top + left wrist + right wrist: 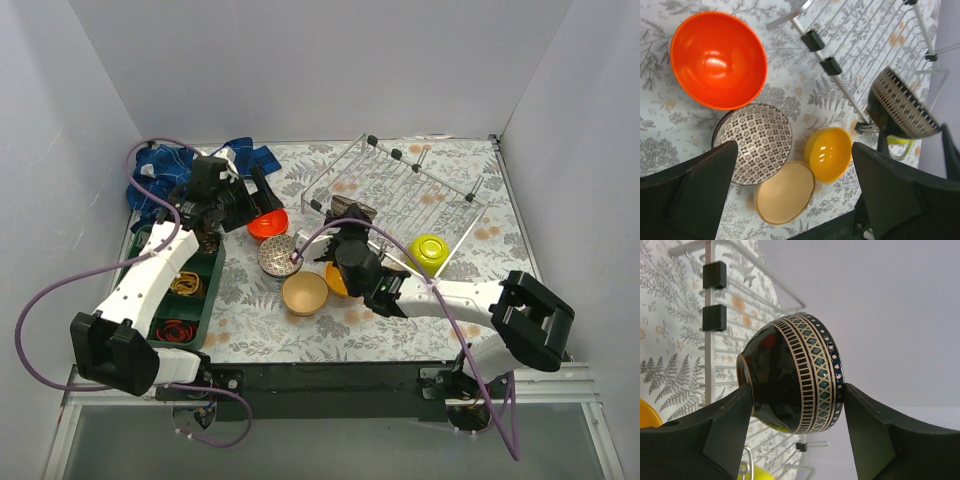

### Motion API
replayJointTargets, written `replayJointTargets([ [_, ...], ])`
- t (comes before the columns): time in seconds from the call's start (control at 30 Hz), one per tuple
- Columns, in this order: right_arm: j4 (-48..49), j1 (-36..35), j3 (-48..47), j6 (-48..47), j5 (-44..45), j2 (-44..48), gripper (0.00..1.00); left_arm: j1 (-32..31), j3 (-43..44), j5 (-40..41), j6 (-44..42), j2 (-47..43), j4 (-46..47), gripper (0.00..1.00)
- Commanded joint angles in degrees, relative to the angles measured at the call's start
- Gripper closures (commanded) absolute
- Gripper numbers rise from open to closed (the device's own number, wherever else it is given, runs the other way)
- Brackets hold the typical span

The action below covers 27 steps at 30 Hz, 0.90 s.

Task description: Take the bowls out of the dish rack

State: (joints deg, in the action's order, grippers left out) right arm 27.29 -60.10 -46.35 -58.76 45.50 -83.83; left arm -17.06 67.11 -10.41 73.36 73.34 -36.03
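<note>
My right gripper (797,400) is shut on a dark brown bowl (795,375) with a cream-patterned band, held on its side above the near left corner of the dish rack (400,185). It also shows in the top view (352,211). A lime green bowl (430,250) is at the rack's near right corner. On the table lie a red-orange bowl (717,60), a white-brown patterned bowl (755,142), a beige bowl (785,192) and a yellow-orange bowl (829,154). My left gripper (795,200) is open and empty above them. The other bowls are in view.
A green compartment tray (185,290) with small items lies along the left edge under my left arm. A blue cloth (160,170) is bunched at the back left. White walls close in the table on three sides.
</note>
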Motion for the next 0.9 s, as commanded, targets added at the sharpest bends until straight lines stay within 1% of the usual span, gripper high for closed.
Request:
replayJointTargets([
  [0.0, 26.45, -5.45, 2.39, -15.58, 6.01, 0.16, 0.97, -0.26, 8.28, -2.32, -0.94, 3.02, -2.46, 0.02],
  [0.07, 32.1, -7.04, 3.54, -19.35, 6.36, -1.5, 0.98, -0.26, 10.05, -3.64, -0.77, 4.17, -3.43, 0.02],
  [0.1, 35.78, -8.71, 4.07, -23.81, 6.8, -2.29, 0.98, -0.26, 11.27, -4.34, -0.16, 4.53, -3.69, 0.02],
  [0.13, 41.73, -9.51, 4.77, -26.03, 6.97, -3.17, 0.99, -0.26, 11.72, -5.39, 0.2, 5.31, -3.96, 0.02],
  [0.2, 47.66, -11.52, 5.21, -31.82, 7.15, -5.72, 0.99, -0.34, 12.34, -6.63, 1.16, 5.76, -3.78, 0.02],
  [0.27, 53.62, -12.67, 5.13, -34.3, 7.33, -8.09, 0.99, -0.34, 13.22, -8.83, 1.61, 6.37, -3.78, 0.02],
  [0.3, 55.14, -13.72, 4.95, -35.36, 7.68, -8.97, 0.99, -0.34, 13.57, -9.53, 1.69, 6.64, -3.87, 0.02],
  [0.43, 64.89, -15.66, 3.99, -43.17, 8.03, -13.28, 0.99, -0.34, 14.36, -10.94, 1.96, 7.08, -4.75, 0.02],
  [0.47, 67.17, -15.84, 3.38, -43.89, 7.94, -14.59, 0.99, -0.34, 14.19, -11.55, 1.87, 7.17, -4.84, 0.02],
  [0.57, 68.6, -16.72, 2.76, -45.65, 8.29, -16.44, 0.99, -0.43, 13.66, -13.31, 1.87, 7.6, -5.89, 0.02],
  [0.67, 69.13, -17.42, 2.32, -46.44, 8.29, -17.68, 0.99, -0.61, 13.4, -14.46, 1.52, 7.96, -7.29, 0.04],
  [0.87, 69.83, -18.91, 1.17, -47.58, 9.26, -19.17, 0.99, -1.83, 9.54, -14.81, 0.55, 8.92, -9.32, 0.12],
])
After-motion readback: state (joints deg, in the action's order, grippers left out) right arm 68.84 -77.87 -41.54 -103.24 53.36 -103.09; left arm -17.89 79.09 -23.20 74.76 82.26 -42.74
